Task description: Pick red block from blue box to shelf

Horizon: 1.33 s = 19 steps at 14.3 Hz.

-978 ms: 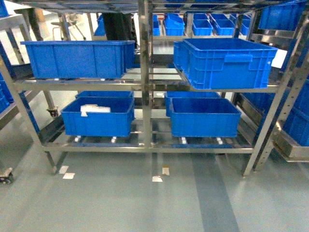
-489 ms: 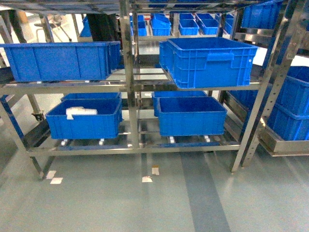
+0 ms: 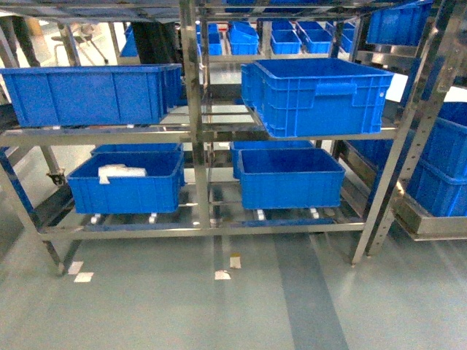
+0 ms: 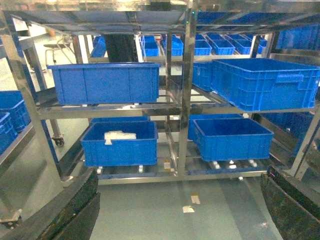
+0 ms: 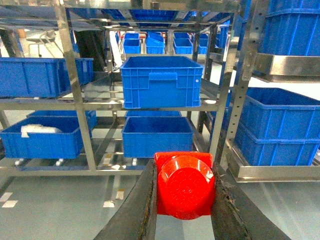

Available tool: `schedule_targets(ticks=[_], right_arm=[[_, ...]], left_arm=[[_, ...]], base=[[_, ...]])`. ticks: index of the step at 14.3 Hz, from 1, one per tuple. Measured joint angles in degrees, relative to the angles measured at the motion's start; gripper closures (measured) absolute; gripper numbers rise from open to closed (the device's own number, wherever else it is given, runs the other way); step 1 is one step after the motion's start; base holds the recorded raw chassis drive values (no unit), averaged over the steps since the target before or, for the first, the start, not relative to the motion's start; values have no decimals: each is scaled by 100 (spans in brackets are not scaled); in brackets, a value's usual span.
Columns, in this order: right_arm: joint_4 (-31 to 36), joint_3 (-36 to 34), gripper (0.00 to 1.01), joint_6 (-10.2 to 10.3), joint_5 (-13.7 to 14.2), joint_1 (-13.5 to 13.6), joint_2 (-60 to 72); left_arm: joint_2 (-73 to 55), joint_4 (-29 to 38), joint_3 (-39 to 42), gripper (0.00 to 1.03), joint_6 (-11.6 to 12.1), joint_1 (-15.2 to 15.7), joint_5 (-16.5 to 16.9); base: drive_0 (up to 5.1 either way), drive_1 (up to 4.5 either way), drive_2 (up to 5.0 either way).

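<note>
Since the earlier frame the shelf [image 3: 195, 131] shifted left in head view. Right hand [image 5: 183, 200] clamped on one red block [image 5: 184, 186], near the camera. Left hand [image 4: 175, 210] fingers spread apart, holding nothing. Beyond: many dark blue crates [image 3: 317, 95], several per tier.

No readable text, label, brand or number shows on any crate, upright or floor marker.

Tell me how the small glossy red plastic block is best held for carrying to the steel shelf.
Keep the present hold: the right gripper clamps the red block by its two flat opposite side walls, coming from behind, with the round stud facing the wrist camera. Flat parallel walls suit the pads better than the stud.
</note>
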State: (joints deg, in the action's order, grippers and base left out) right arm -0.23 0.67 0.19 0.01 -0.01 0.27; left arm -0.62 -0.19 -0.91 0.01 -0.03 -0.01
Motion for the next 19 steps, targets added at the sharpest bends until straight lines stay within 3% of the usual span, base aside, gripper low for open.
schedule_targets(ticks=[19], right_arm=[[4,0,80,2,0,0,0]], left_arm=[[0,-4,0,5,0,2,-7]], base=[[1,393,-392]])
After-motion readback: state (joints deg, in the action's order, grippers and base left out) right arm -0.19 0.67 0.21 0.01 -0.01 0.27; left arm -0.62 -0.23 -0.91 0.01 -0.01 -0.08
